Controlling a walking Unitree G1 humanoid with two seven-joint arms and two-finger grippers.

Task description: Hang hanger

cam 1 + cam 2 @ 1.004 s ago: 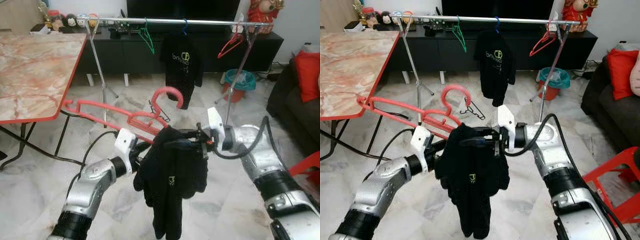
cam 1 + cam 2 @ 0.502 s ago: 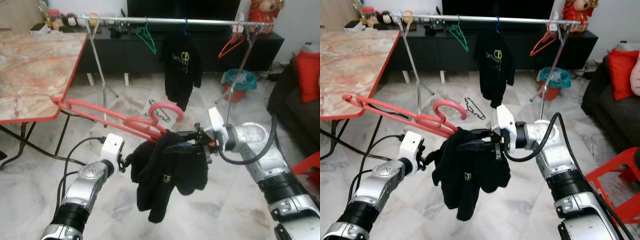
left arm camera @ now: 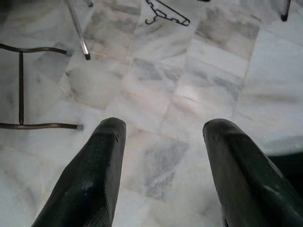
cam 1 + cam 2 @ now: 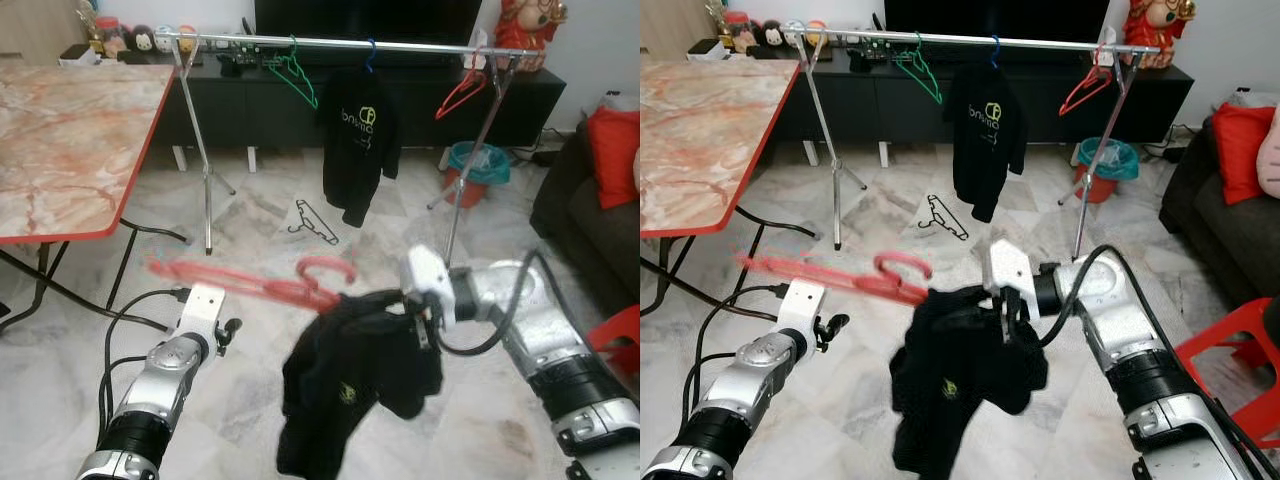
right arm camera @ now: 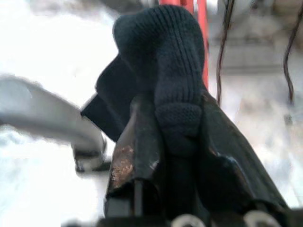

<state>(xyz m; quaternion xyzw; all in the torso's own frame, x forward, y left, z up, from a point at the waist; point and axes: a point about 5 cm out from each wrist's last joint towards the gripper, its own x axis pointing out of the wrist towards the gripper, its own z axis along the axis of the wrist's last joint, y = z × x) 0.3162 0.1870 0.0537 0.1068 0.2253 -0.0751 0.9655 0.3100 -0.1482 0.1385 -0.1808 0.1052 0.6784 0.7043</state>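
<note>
Your left gripper [image 3: 161, 156] has just let go, fingers spread empty over the floor [image 3: 156, 90]. Your right gripper [image 4: 418, 318] is clenching the black shirt [image 4: 350, 380] on the red hanger [image 4: 260, 286], carrying it alone, well short of the rail [image 4: 340, 42].

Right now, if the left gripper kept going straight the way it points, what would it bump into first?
Probably the white marble floor: the left gripper points down at bare tiles between its open fingers. Depth is unclear.
</note>
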